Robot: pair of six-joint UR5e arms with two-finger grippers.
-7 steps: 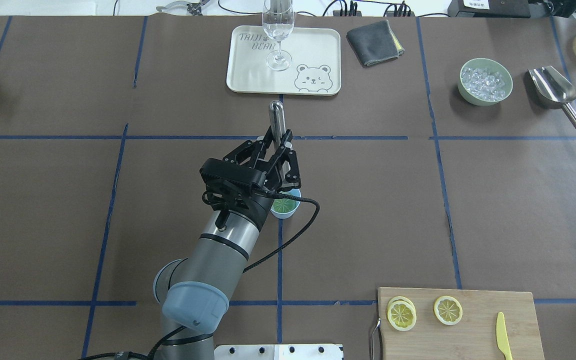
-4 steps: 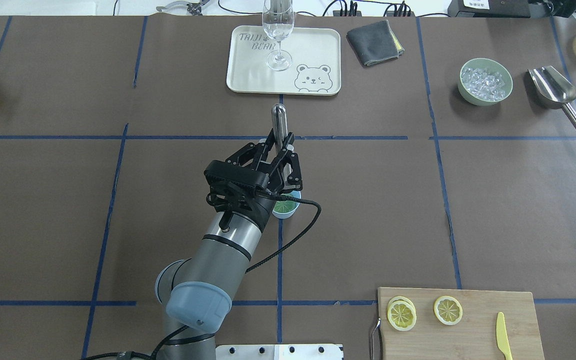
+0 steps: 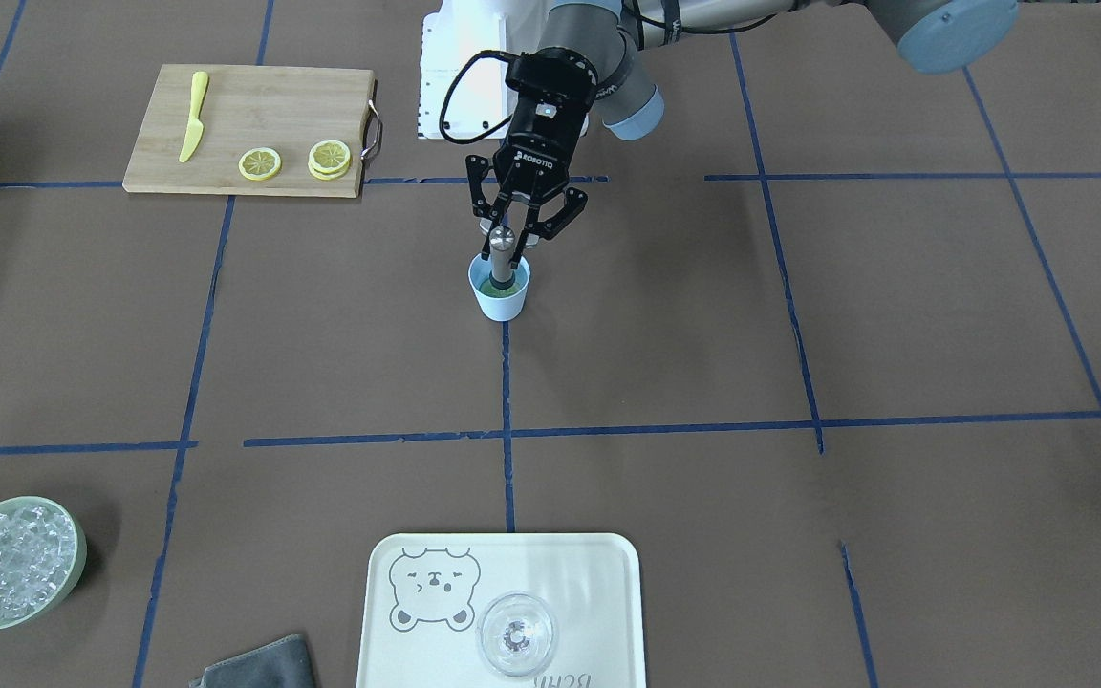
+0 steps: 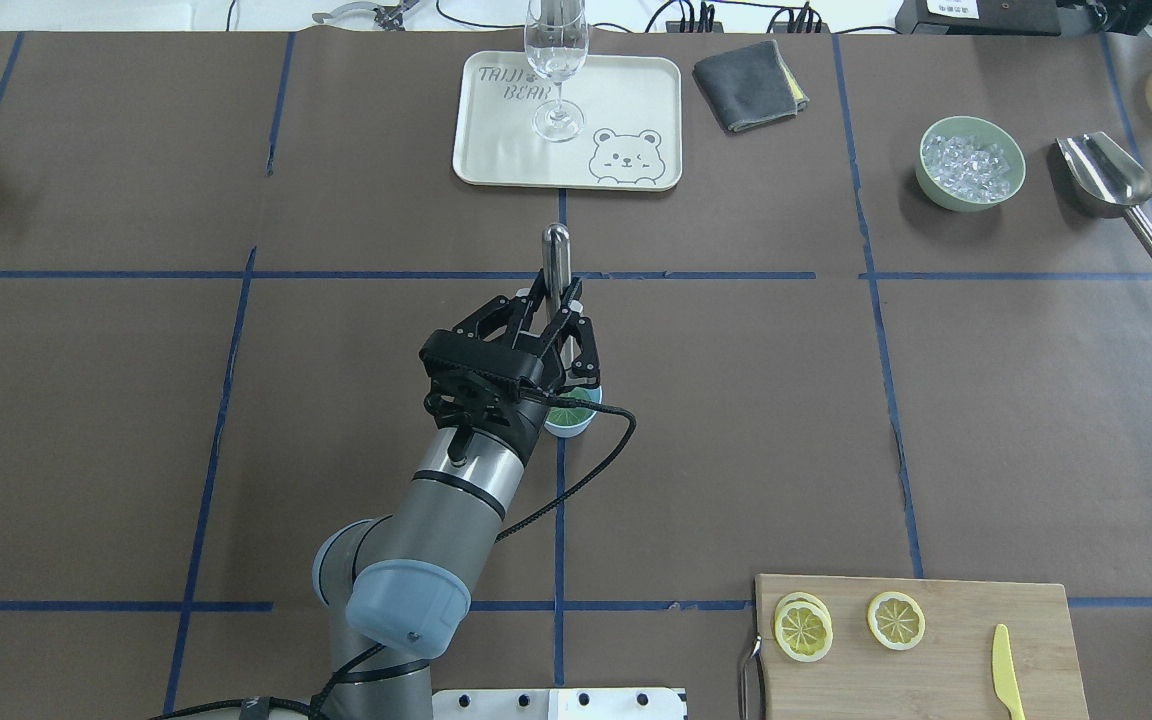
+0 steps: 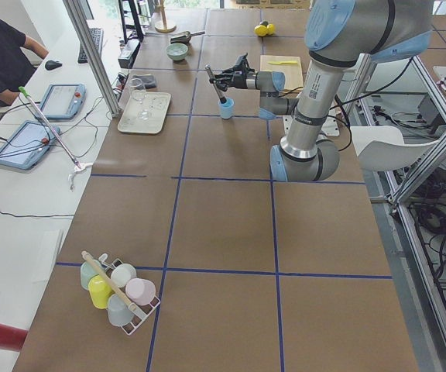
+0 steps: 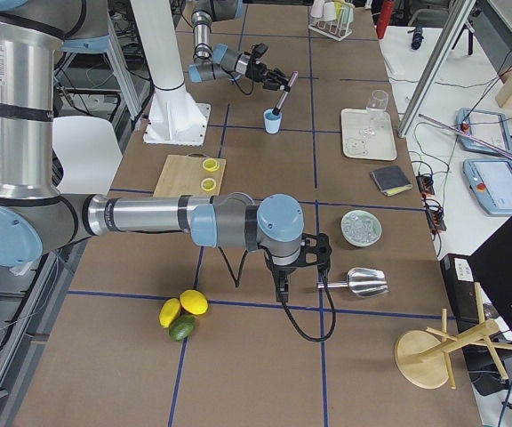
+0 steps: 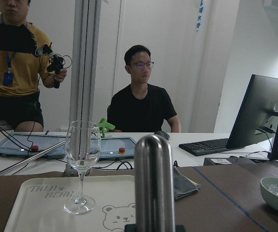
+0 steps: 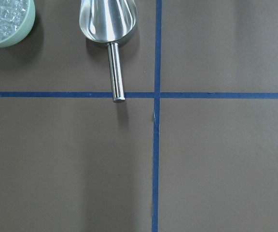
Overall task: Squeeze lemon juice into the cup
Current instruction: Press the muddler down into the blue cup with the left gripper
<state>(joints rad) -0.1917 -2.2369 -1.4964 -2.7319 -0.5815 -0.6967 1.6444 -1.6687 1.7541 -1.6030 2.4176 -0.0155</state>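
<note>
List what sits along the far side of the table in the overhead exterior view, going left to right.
tray → grey cloth → green bowl of ice → metal scoop

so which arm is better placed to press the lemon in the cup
Left. The left gripper is shut on the metal muddler, whose lower end sits in the cup over the lemon. The right gripper is far off at the table's end, beside the scoop.
</note>
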